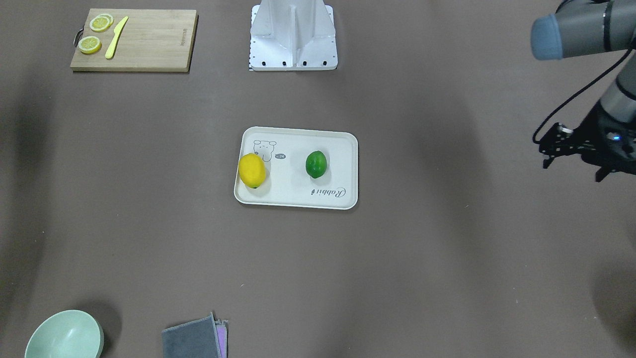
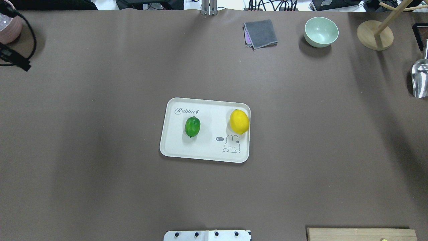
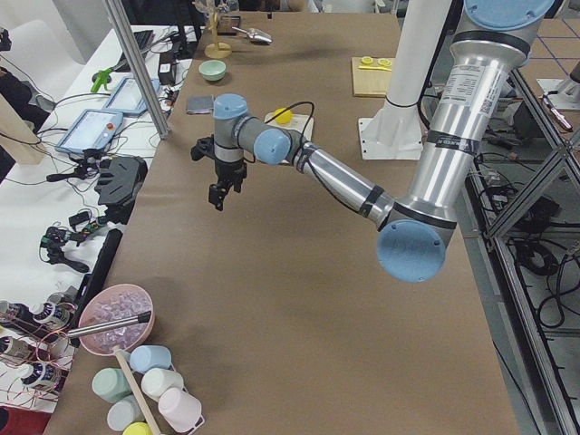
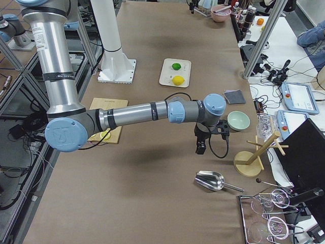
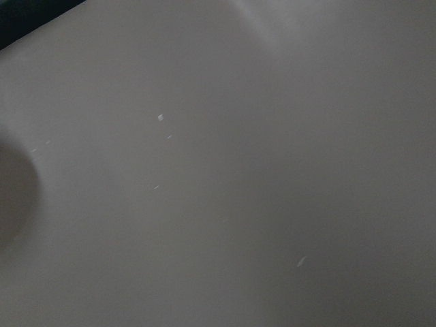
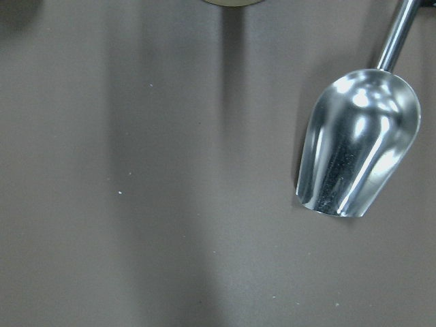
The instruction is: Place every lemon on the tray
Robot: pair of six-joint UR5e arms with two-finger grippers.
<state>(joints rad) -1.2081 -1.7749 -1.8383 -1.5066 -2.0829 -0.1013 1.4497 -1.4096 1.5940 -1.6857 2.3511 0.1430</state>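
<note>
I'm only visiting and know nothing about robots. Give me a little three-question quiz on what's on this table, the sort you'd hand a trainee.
1. True or false: the yellow lemon and the green lemon both lie on the tray.
2. What colour is the bowl? A mint green, B red, C blue.
3. Fill in the gap: on the board, beside the slices, lies a yellow ____.

Key
1. True.
2. A.
3. knife.
</note>
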